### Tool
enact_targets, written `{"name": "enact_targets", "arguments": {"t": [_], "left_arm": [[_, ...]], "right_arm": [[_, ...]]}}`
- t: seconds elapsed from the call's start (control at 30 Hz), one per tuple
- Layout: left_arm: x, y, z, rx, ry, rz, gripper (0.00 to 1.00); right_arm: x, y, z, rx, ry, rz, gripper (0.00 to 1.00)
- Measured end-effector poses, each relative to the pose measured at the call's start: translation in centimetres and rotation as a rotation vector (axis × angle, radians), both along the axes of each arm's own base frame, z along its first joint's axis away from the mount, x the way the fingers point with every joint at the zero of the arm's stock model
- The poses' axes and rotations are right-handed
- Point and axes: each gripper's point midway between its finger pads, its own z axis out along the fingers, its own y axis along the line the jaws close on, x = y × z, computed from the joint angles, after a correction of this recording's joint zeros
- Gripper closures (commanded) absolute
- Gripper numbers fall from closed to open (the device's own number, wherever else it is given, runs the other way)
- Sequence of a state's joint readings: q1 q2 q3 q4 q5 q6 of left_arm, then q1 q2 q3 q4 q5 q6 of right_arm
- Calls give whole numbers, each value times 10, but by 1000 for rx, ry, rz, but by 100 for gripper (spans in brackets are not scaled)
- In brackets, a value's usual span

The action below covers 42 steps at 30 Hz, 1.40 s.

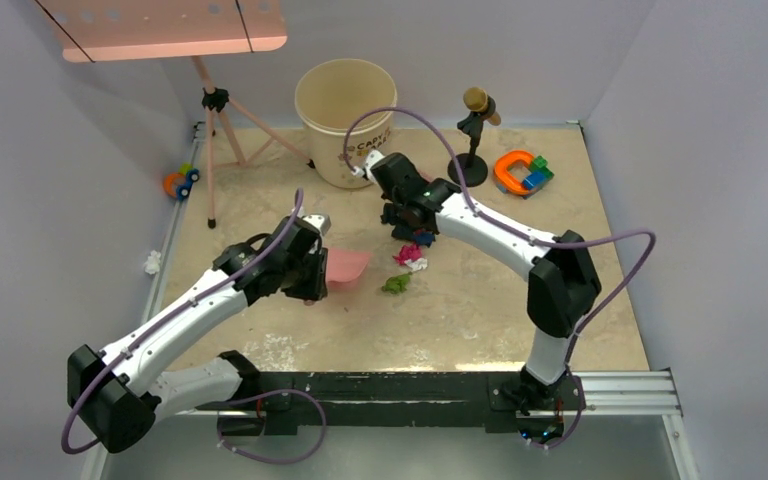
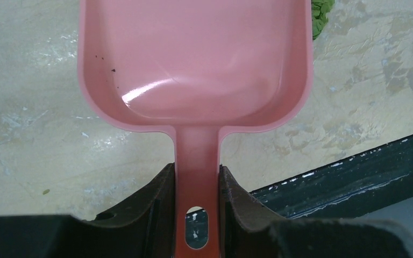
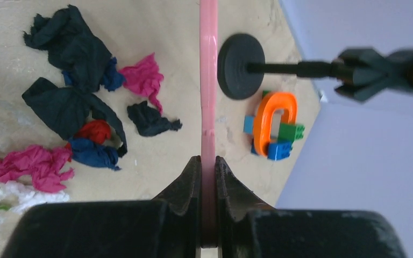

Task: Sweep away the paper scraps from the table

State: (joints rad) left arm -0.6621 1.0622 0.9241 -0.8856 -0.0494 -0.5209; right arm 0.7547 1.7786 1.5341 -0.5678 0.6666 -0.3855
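Crumpled paper scraps lie in a loose heap mid-table (image 1: 412, 250). The right wrist view shows black (image 3: 67, 107), magenta (image 3: 145, 75), red (image 3: 94, 129), dark blue (image 3: 94, 153) and white (image 3: 11, 188) wads. A green scrap (image 1: 395, 284) lies nearest the pink dustpan (image 1: 348, 266) and shows at its corner in the left wrist view (image 2: 320, 13). My left gripper (image 2: 196, 183) is shut on the dustpan's handle (image 2: 196, 156), and the pan (image 2: 193, 59) is empty. My right gripper (image 3: 208, 161) is shut on a thin pink handle (image 3: 208, 80) seen edge-on, just behind the heap (image 1: 407, 222). Its far end is hidden.
A cream bucket (image 1: 345, 120) stands at the back. A microphone on a round-base stand (image 1: 475, 135) and orange-blue-green toy blocks (image 1: 522, 172) are at the back right. A tripod (image 1: 220, 130) and a small toy (image 1: 180, 182) are at the back left. A white wad (image 1: 152, 262) lies by the left frame.
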Motion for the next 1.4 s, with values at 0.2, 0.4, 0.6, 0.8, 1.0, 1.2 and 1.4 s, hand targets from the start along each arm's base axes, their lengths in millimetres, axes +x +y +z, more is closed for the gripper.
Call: {"name": "enact_targets", "arguments": {"t": [0.2, 0.4, 0.6, 0.8, 1.0, 1.2, 1.4], "left_arm": [[-2, -9, -6, -22, 8, -9, 100], [-5, -8, -16, -22, 25, 1, 100], [-5, -9, -21, -24, 26, 5, 100], [-10, -17, -27, -4, 26, -34, 100], [-13, -39, -20, -35, -36, -95, 100], [-19, -40, -28, -49, -51, -110, 100], [-32, -26, -65, 17, 3, -120, 100]], "right_arm": [[21, 24, -24, -189, -7, 170, 100], [22, 32, -47, -283, 35, 257, 100], [-13, 45, -83, -318, 151, 372, 100], [-57, 60, -77, -270, 243, 457, 100], [-80, 37, -56, -248, 293, 418, 100], [-70, 20, -31, -162, 238, 337, 100], [-35, -9, -1, -104, 119, 166, 100]]}}
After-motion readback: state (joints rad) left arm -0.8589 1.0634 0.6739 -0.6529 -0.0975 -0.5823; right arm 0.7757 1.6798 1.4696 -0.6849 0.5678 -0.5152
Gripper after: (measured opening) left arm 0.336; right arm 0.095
